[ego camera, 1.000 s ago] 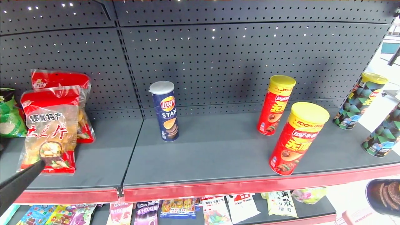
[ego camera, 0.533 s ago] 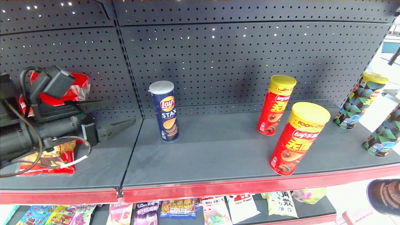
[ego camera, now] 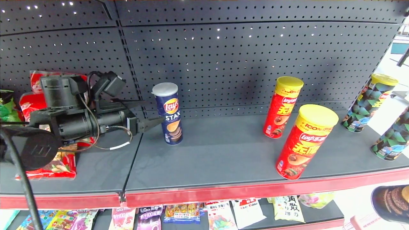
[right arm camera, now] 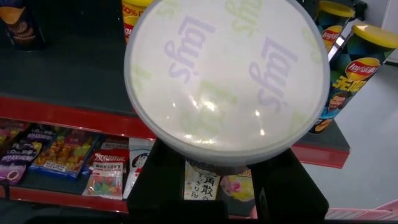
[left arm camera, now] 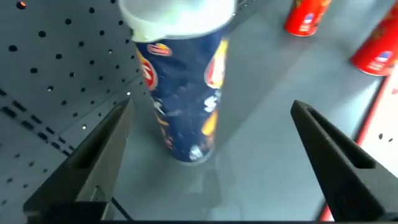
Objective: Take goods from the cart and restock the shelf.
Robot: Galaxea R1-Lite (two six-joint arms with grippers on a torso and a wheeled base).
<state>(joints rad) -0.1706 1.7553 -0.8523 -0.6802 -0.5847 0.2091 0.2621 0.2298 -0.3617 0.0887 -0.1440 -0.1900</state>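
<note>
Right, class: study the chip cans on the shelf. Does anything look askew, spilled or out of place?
Nothing is spilled or fallen: every can stands on its base. The one oddity is the blue can, which stands alone, well apart from the nearest red can.

Red snack bags [ego camera: 30,103] half hidden behind left arm [ego camera: 83,123]; blue can [left arm camera: 186,93] blurred.

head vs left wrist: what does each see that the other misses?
Head only: snack bags on the left, patterned cans on the right, packets on the lower shelf, a dark can at the lower right edge.
Left wrist only: the blue can framed between the open fingers of the left gripper and touching neither.
Both: blue can, two red cans, shelf.
</note>
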